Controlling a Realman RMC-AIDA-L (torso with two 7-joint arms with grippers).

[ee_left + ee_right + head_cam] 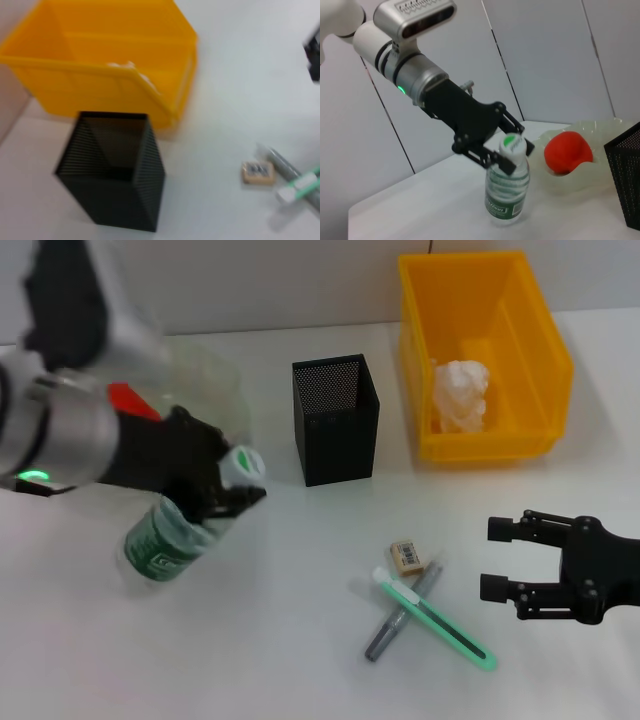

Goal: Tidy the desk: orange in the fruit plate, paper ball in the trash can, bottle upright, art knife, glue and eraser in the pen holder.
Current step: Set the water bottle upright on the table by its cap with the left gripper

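Left gripper (228,495) is pinched on the neck of the bottle (170,535), just under the white cap; in the right wrist view the bottle (507,192) is tilted, fingers (507,164) clamped either side of the cap. Orange (567,152) sits in the fruit plate (597,127), just beside the bottle; in the head view the left arm hides the orange and most of the plate. Paper ball (460,395) is inside the trash can (540,350) at the far right of the surface. Pen holder (335,420) stands upright between the bottle and the trash can; left wrist view shows its inside, dark, contents not readable. Eraser (406,556) lies on the surface in front of the pen holder, next to a grey pen (400,615) and a green stick (435,620) that lie crossed. Right gripper (500,560) hovers near the right of those items, fingers spread, holding nothing.
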